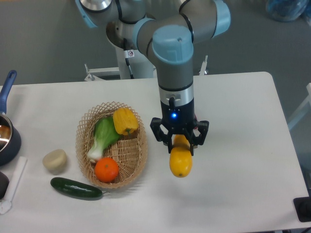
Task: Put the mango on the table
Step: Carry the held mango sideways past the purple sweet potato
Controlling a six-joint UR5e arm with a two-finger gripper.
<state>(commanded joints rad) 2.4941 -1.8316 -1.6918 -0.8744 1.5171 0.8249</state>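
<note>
From my station this reads as a robotics lab set up with mock kitchen props. My arm [170, 53] is mounted behind a plain white table [243, 126] on a grey floor. On the table I see a wicker basket [111, 145] of vegetables and fruit, a cucumber [76, 188] in front of it, and a blue-handled saucepan [7, 131] at the left edge.

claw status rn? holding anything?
Claw: closed on the mango, which hangs below it, beside the basket.
</note>
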